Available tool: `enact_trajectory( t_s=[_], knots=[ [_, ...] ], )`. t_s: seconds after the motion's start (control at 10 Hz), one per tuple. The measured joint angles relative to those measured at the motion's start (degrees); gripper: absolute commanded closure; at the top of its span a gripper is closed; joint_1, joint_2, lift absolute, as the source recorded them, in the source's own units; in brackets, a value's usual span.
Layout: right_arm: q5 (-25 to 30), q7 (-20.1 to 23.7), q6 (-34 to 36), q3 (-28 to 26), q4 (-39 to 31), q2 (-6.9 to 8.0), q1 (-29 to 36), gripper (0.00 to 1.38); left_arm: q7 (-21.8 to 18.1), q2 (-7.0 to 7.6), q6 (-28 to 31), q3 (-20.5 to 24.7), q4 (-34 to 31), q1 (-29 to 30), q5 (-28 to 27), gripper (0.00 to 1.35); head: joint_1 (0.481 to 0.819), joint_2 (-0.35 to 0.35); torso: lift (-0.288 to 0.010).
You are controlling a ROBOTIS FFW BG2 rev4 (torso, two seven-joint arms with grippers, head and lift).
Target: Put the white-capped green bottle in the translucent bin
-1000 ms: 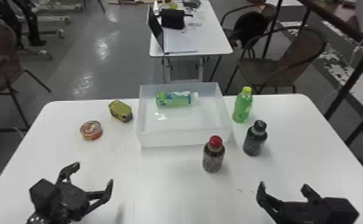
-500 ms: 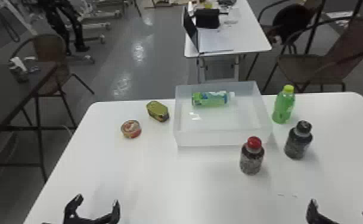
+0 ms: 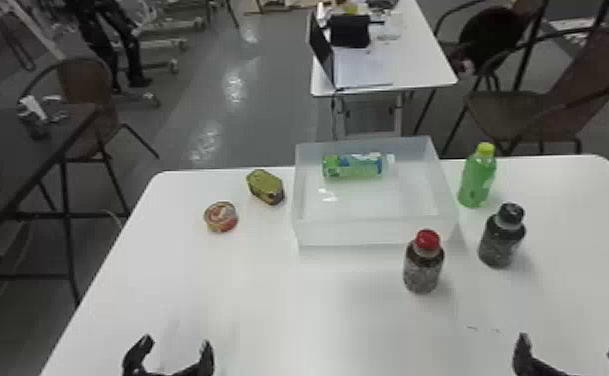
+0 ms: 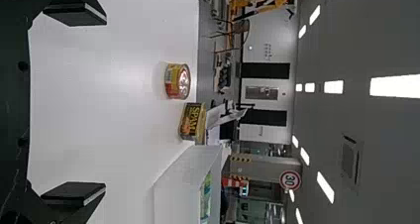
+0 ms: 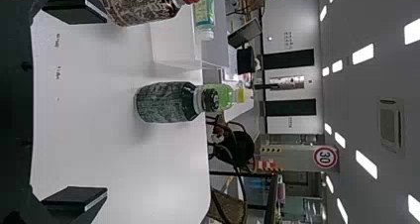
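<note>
at the far left, a dark table holds some small items, and a brown chair stands behind it. next comes my white bench, with my left claw at its near side, released, two black fingers spread wide. farther back from that claw sits a round tin with red on it, and just beyond it, to the right, a yellow-green can near the left wall of the translucent bin. the white-capped green bottle is inside the bin, lying on its side near the far wall, its cap to the right. behind the bin, a second white table bears an open laptop. in front of the bin's right part, a red-capped dark bottle stands upright. just right of the bin stands a green bottle with a yellow-green cap, and nearer me, slightly right, an upright black-capped bottle. rightmost on the near side is my right claw, also released, its fingers well apart.
</note>
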Motion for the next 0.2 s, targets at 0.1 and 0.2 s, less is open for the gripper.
enact_trajectory(
  t_s=[0.1,0.2],
  knots=[
    [0.00,0.02,0.19,-0.01,-0.06,-0.03,0.01,0.07,0.15,0.00,-0.05,-0.52,0.13,-0.15,0.33,0.12,0.695,0.162,-0.073],
    [-0.25,-0.02,0.28,-0.02,-0.34,-0.61,0.19,0.07,0.16,0.00,-0.07,-0.71,0.14,-0.55,0.53,0.12,0.695,0.157,-0.073]
  ],
)
